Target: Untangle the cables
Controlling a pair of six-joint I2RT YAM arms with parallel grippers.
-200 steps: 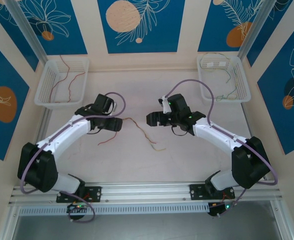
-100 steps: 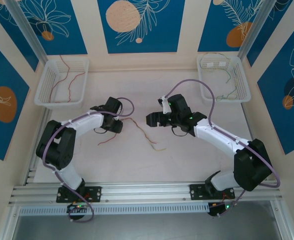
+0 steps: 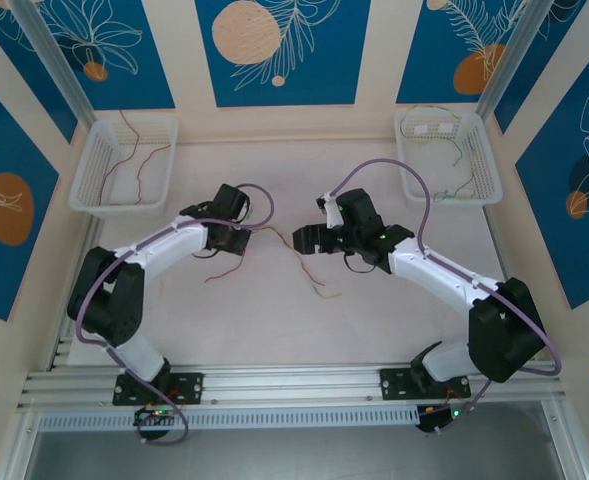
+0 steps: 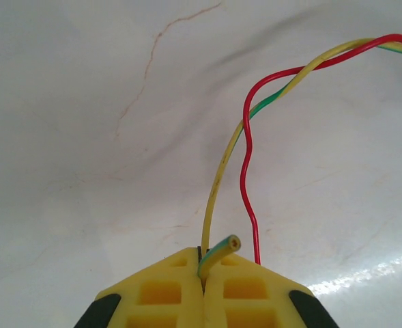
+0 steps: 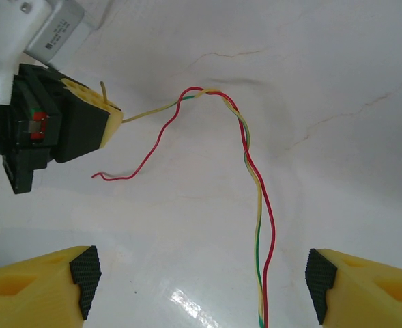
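My left gripper (image 3: 242,238) is shut on the end of a yellow-green wire (image 4: 218,181), whose cut tip pokes out above the closed yellow fingers (image 4: 166,290). A red wire (image 4: 246,157) twists around it farther out, and its loose end (image 3: 219,272) trails on the table. The twisted pair (image 3: 296,258) runs right and then toward the near edge. My right gripper (image 3: 304,238) stands open over it. In the right wrist view the pair (image 5: 258,225) passes between the open gripper (image 5: 201,283), closer to the right fingertip (image 5: 318,283) and touching neither.
A white basket (image 3: 86,170) at the back left holds red wires. Another white basket (image 3: 489,165) at the back right holds pale yellow-green wires. The white table (image 3: 274,330) stretches toward the aluminium rail at the near edge.
The left gripper has moved right and slightly back with the wire end, and its arm has folded. The red loose end slid right after it. The right arm barely moved.
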